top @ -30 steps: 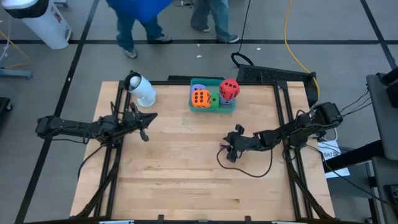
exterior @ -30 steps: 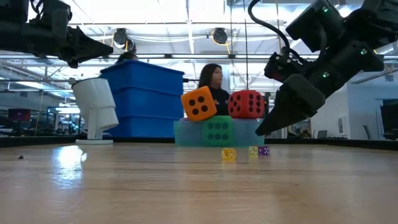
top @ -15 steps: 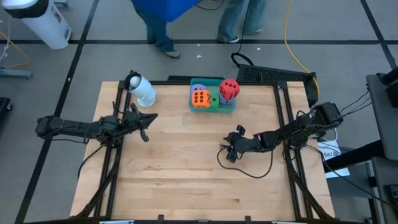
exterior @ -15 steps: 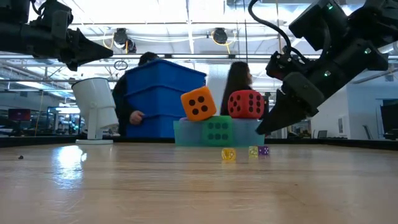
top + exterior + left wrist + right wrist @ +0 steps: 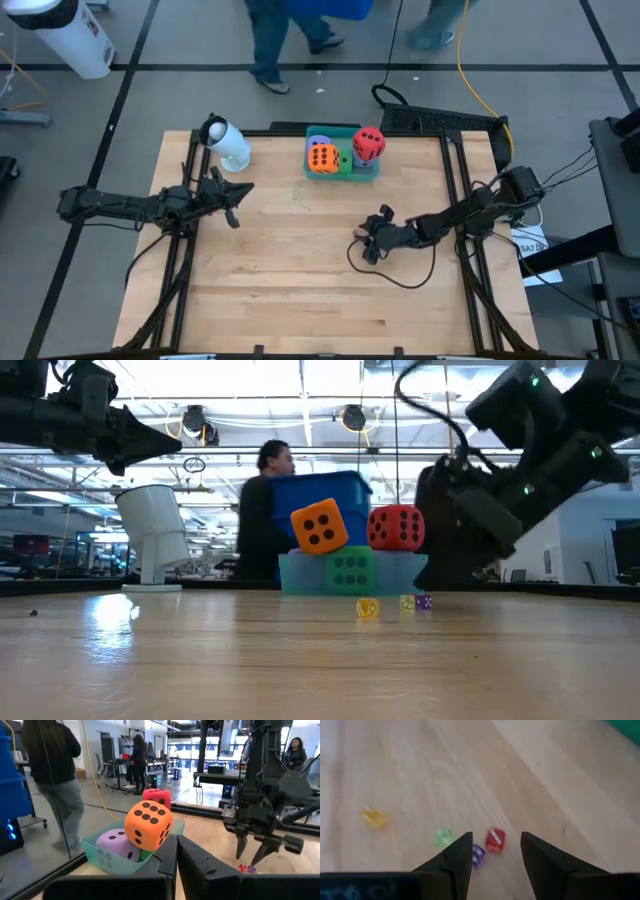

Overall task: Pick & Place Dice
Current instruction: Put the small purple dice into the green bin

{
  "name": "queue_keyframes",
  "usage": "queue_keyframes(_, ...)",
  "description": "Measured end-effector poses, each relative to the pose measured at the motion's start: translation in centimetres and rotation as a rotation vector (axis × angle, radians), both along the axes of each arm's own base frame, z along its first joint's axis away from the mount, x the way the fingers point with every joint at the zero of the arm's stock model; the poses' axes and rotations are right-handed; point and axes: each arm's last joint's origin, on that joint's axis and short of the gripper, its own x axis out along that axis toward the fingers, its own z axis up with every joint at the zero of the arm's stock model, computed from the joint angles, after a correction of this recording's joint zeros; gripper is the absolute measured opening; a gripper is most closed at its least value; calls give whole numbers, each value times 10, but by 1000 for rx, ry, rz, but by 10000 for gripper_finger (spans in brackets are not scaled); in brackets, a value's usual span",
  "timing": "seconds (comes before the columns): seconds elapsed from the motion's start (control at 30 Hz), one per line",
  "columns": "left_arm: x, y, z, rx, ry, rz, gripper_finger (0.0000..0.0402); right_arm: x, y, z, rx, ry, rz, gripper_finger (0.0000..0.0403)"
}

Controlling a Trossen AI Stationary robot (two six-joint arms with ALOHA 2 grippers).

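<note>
1. The teal tray (image 5: 365, 170) stands at the middle of the far edge of the counter (image 5: 300, 290).
2. Five big dice are seen in or on the tray. The orange die (image 5: 321, 157) sits tilted on top at the side toward the left arm. The red die (image 5: 368, 144) sits on top at the side toward the right arm.
3. The green die (image 5: 350, 570) lies low in the tray, under and between these two. One purple die (image 5: 117, 847) lies in the tray beside and partly under the orange die, and another under the red die.
4. Four small clear dice lie on the bare wood near the middle of the counter, well apart from the tray: a small yellow die (image 5: 372, 817), a small green die (image 5: 442, 838), a small purple die (image 5: 478, 855) and a small red die (image 5: 495, 840). The last two lie close together; whether they touch I cannot tell.
5. The right hand (image 5: 372, 238) is over these small dice, near the middle of the counter. Its fingers (image 5: 455, 857) are partly apart and hold nothing; the small red die shows in the gap between them, down on the wood.
6. The left hand (image 5: 233, 203) waits above the counter near the left edge. Its fingers are closed together and empty.
7. A white cylinder (image 5: 228, 143) stands at the far left corner.
</note>
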Motion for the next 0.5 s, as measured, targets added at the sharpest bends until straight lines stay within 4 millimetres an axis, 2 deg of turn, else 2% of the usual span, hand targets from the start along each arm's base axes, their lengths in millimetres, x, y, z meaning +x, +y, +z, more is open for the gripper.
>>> queue_keyframes(0.27, 0, 0, -1, -4, 14, 0, 19, 6, 0, -20, -36, 12, -49, 155)
queue_keyframes(0.5, 0, 0, -2, -3, 21, -1, 19, 6, 0, -23, -39, 16, -44, 155)
